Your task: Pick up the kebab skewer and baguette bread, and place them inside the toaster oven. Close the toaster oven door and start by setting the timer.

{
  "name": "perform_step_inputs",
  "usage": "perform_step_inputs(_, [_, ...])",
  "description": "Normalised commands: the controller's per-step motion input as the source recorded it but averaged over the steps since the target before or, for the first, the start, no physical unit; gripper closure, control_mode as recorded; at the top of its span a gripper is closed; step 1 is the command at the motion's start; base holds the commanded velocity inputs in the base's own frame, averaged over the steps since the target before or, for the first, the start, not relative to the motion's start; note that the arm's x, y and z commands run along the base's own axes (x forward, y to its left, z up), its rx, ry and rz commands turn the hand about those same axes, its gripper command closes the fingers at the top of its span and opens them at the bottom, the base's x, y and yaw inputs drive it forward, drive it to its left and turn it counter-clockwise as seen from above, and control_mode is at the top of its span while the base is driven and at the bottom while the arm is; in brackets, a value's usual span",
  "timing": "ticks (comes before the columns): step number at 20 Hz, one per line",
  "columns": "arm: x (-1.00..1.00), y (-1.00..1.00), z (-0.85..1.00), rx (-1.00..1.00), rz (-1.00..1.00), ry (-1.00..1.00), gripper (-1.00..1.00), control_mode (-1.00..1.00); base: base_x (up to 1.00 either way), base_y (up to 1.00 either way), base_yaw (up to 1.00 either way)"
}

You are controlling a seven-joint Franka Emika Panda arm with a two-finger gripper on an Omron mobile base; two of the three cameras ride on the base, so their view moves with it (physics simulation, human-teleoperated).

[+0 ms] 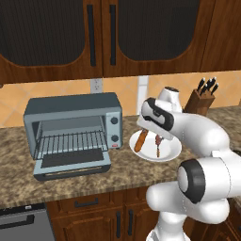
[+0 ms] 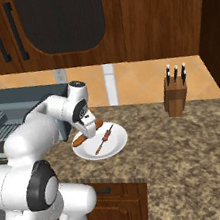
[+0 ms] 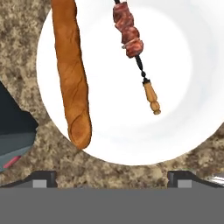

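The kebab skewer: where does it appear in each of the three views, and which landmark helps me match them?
Left base view: the kebab skewer lies on the white plate, right of the baguette bread.
Right base view: it lies mid-plate, right of the loaf.
Hand view: it lies upper centre, its wooden handle pointing down.
Shared landmark: the white plate on the counter.

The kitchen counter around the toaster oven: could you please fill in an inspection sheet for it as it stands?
Surface: speckled stone counter.
Job's things: baguette bread and kebab skewer lie apart on a white plate; toaster oven stands beside it, toaster oven door folded down, rack bare.
Clutter: knife block farther along.
Grippers: hand open, above the plate, holding nothing.
Cables: nothing seen.
Surroundings: dark wood cabinets, tiled backsplash.
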Motion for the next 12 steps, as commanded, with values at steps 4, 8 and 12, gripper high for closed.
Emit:
perform_step_inputs(4, [0.51, 0.00, -0.13, -0.02, 0.00, -0.05, -1.00, -1.00, 0.00, 0.00, 0.00])
perform_step_inputs(8, [0.51, 0.00, -0.24, -0.04, 0.00, 0.00, -1.00, -1.00, 0.00, 0.00, 0.00])
perform_step_inputs(12, [0.49, -0.07, -0.16, 0.00, 0.00, 0.00, -1.00, -1.00, 0.00, 0.00, 0.00])
